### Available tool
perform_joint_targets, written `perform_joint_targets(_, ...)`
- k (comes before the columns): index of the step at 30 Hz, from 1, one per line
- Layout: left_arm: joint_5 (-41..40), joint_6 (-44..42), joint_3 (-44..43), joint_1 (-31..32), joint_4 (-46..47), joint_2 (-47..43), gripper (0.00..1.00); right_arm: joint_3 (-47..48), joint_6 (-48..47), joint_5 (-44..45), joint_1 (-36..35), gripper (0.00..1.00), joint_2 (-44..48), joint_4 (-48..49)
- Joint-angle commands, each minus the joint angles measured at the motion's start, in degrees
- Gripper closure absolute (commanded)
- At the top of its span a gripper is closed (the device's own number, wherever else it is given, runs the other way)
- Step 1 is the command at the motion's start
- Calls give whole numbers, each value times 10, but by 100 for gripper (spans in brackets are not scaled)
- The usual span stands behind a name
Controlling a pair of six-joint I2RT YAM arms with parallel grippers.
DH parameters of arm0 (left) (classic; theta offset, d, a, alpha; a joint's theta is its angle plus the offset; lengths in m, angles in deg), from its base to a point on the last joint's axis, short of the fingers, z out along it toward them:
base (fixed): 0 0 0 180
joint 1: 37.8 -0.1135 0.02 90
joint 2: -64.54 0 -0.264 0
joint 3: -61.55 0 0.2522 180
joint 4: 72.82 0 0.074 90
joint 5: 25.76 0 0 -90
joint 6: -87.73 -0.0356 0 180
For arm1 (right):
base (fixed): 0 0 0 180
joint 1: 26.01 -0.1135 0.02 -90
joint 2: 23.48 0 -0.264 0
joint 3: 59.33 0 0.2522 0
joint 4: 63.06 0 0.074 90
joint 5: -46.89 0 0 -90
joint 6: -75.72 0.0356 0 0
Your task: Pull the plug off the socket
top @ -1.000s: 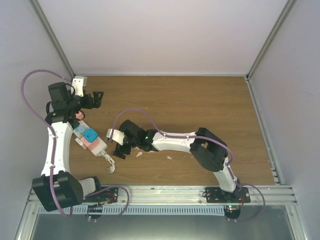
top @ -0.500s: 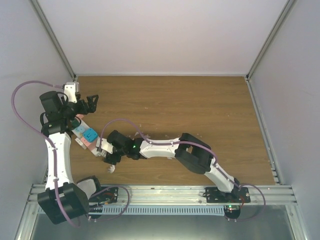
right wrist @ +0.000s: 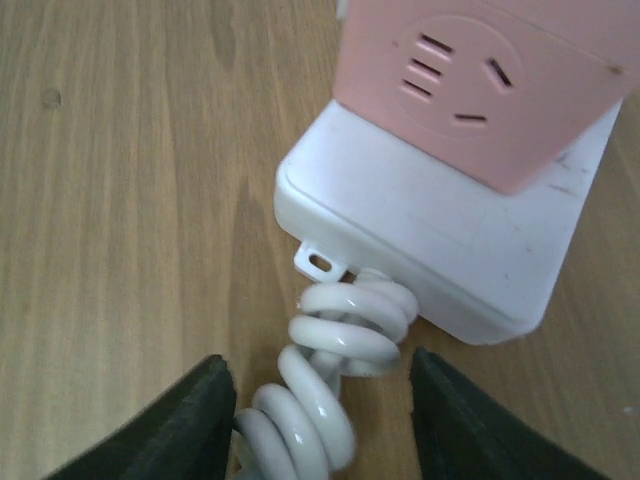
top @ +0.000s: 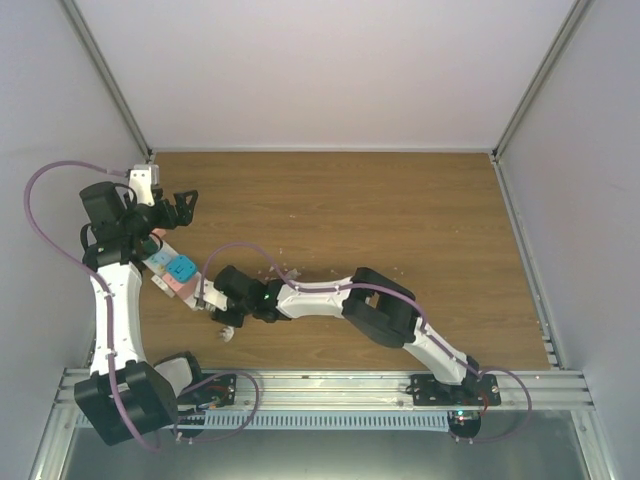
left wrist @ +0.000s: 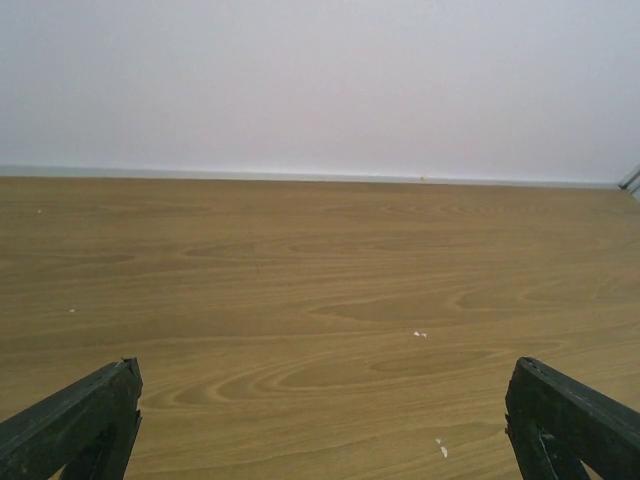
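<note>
Right gripper (right wrist: pixel 316 357), jaws parted, straddles the coiled cord (right wrist: pixel 345 330) of the socket (right wrist: pixel 430 240), just below its pink block (right wrist: pixel 480 90); we see our left gripper (left wrist: pixel 325 365) spread wide above the table (left wrist: pixel 300 280).

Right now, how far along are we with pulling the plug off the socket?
Nothing looks done; I can't even make out a plug. In hand: the right tool straddles the coiled white cord at the end of the long white power strip with pink and blue blocks, not clamped. The left tool hangs open over the brown wooden table. Left: the pull itself.
</note>
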Motion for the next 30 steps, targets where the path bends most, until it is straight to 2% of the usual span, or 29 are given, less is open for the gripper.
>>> perform_joint_targets(1,7,0,-3,-5,25,5,1,-10,-3,24,33,57,1,-4)
perform_joint_targets(10,19,-5,-9,-4,23,24,1,-50,-35,-28,86,98,37,-16)
perform_joint_targets(22,43,-32,-21,-4,9,52,1,-175,-140,-69,211,99,129,-76)
perform_joint_targets(30,80,-85,-47,10,-33,94,1,-268,-276,-121,316,99,203,-143)
